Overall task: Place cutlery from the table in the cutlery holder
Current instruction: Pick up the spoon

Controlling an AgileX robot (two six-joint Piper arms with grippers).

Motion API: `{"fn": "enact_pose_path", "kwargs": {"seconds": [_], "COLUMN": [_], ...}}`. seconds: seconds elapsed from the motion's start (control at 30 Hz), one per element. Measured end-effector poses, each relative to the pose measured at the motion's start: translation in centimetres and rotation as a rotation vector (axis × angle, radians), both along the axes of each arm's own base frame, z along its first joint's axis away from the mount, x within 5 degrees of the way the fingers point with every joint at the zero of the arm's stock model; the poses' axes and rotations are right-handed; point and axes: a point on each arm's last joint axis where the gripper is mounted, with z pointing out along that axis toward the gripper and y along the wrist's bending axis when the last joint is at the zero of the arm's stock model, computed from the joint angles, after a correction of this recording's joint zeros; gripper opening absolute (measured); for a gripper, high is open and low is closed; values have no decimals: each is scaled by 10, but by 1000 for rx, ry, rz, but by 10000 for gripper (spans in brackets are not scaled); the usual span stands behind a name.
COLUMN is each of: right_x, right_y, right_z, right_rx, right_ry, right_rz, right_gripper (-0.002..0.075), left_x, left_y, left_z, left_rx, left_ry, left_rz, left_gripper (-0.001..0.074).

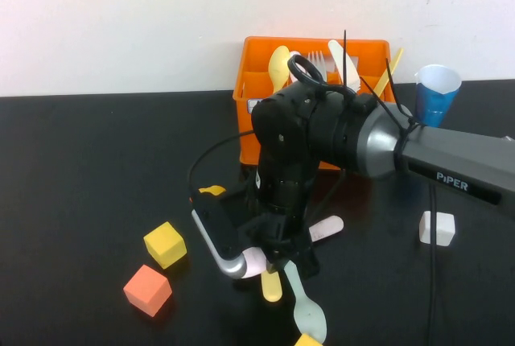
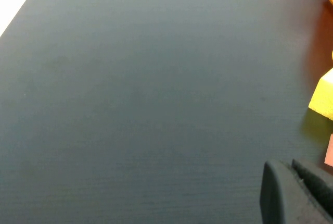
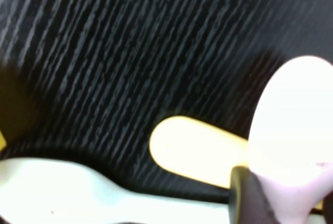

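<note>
The right gripper point(image 1: 278, 259) is lowered over the cutlery on the table point(image 1: 96, 161); its fingers are seen astride the pink spoon point(image 3: 291, 146), but a firm pinch cannot be told. Smooth plastic is shown: a rounded yellow handle point(image 3: 192, 151) and a pale mint spoon point(image 1: 308, 307) lying just beside. The slotted orange holder point(image 1: 257, 80) is stood at the far edge, against a white wall. Cubes, yellow point(image 1: 165, 245) and orange point(image 1: 147, 290), are scattered on the glossy black top. The left gripper point(image 2: 296, 193) is parked over bare table; it is closed and empty.
</note>
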Motion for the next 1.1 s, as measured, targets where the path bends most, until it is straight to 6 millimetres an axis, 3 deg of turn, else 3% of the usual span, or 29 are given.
{"fn": "enact_pose_path", "kwargs": {"seconds": [0.17, 0.47, 0.5, 0.53, 0.6, 0.73, 0.9, 1.03, 1.1], "right_x": [-1, -15, -18, -21, -29, -45, -59, -68, -72], "right_y": [1, -5, -7, -8, -13, -22, -37, -43, -46], "right_z": [7, 66, 72, 77, 87, 103, 106, 101, 95], "right_rx": [30, 167, 187, 213, 281, 472, 684, 627, 548], "right_ry": [-5, -9, 0, 17, 51, 48, 4, 75, 103], "right_rz": [-43, -185, -207, -228, -265, -357, -513, -551, -526], "right_gripper": [283, 269, 248, 166, 70, 16, 6, 35, 85], "left_x": [0, 0, 0, 0, 0, 0, 0, 0, 0], "left_y": [0, 0, 0, 0, 0, 0, 0, 0, 0], "left_z": [0, 0, 0, 0, 0, 0, 0, 0, 0], "left_rx": [0, 0, 0, 0, 0, 0, 0, 0, -4], "left_ry": [0, 0, 0, 0, 0, 0, 0, 0, 0], "left_rz": [0, 0, 0, 0, 0, 0, 0, 0, 1], "left_gripper": [-1, -1, -1, -1, -1, -1, -1, -1, -1]}}
